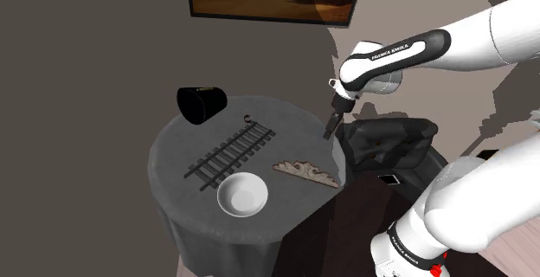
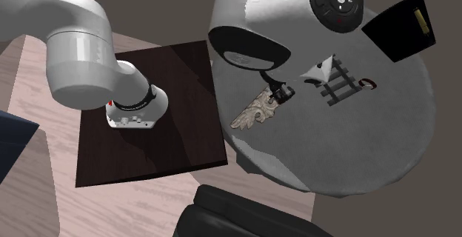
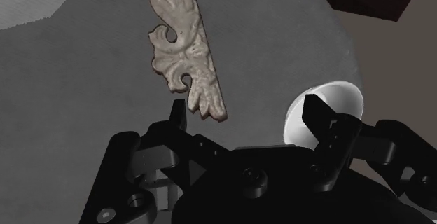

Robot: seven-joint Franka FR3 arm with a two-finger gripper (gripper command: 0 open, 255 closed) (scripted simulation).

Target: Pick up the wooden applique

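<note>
A round grey table (image 1: 173,158) bears a pale applique (image 1: 305,172) nearest the gripper (image 1: 330,132), a white bowl (image 1: 241,194) near it, and a track (image 1: 229,153) and black cup (image 1: 201,103) farther off.

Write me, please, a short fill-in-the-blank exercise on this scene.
1. The gripper is ___, holding nothing.
2. The bowl is ___ in colour.
3. The applique lies on a ___ grey table.
Missing words: open; white; round.

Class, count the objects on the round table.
5. In the shoulder view: a black cup upper left, a track piece in the middle, a small ring at its upper end, a white bowl lowest, a carved applique lower right. Nothing seems hidden.
</note>
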